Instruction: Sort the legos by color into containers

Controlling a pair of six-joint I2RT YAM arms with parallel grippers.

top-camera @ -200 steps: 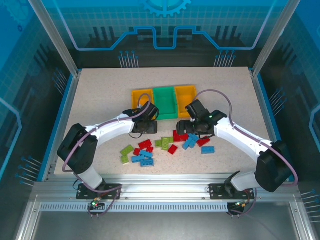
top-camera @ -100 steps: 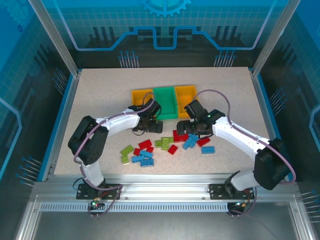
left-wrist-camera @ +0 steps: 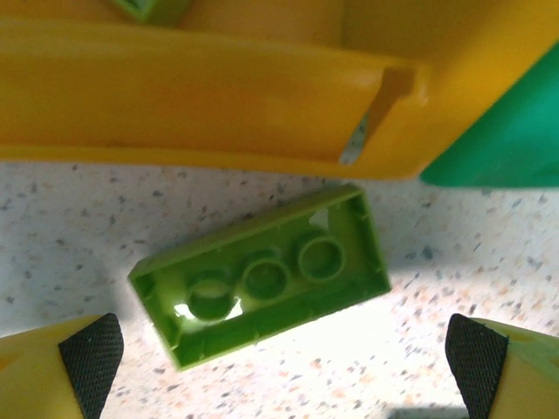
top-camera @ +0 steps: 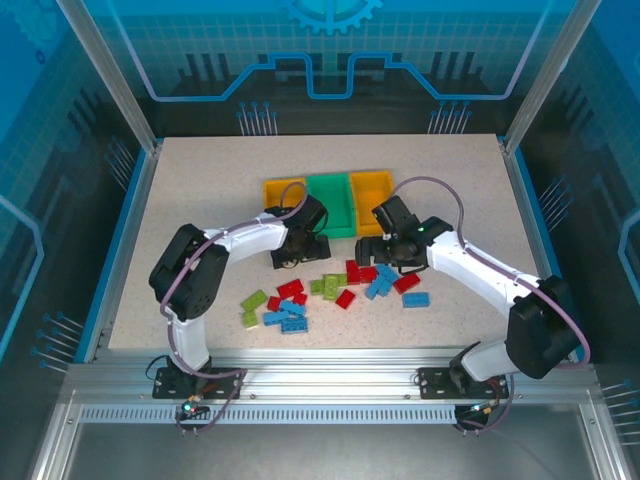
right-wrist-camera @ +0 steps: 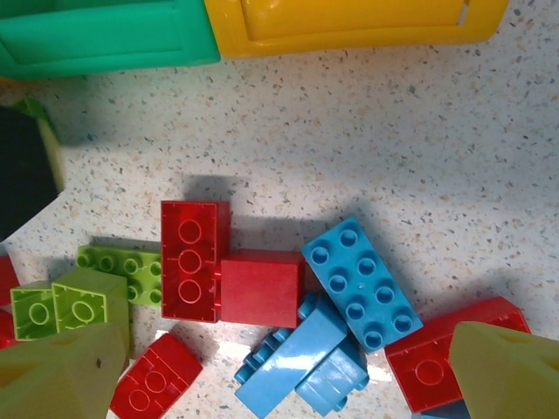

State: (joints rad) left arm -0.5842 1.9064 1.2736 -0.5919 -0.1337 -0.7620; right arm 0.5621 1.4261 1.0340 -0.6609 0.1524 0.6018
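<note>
The containers (top-camera: 327,200) sit mid-table: an orange bin (top-camera: 283,192), a green bin (top-camera: 330,203) and another orange bin (top-camera: 371,188). My left gripper (left-wrist-camera: 284,358) is open just in front of the left orange bin's wall (left-wrist-camera: 218,96). A lime green lego (left-wrist-camera: 262,284) lies upside down on the table between its pads (left-wrist-camera: 92,353), touching neither. Another lime piece (left-wrist-camera: 148,7) shows inside that bin. My right gripper (right-wrist-camera: 284,375) hangs open over a cluster of legos: a red brick (right-wrist-camera: 195,260), a red block (right-wrist-camera: 262,288) and blue bricks (right-wrist-camera: 361,282).
More legos (top-camera: 275,305) in lime, red and blue lie scattered toward the near edge. In the right wrist view, the green bin (right-wrist-camera: 105,35) and the orange bin (right-wrist-camera: 349,22) run along the top, and the left arm's dark body (right-wrist-camera: 22,175) stands at the left.
My left gripper has opened wide, and the left arm's elbow has swung in toward the bins. The right arm has hardly moved.
</note>
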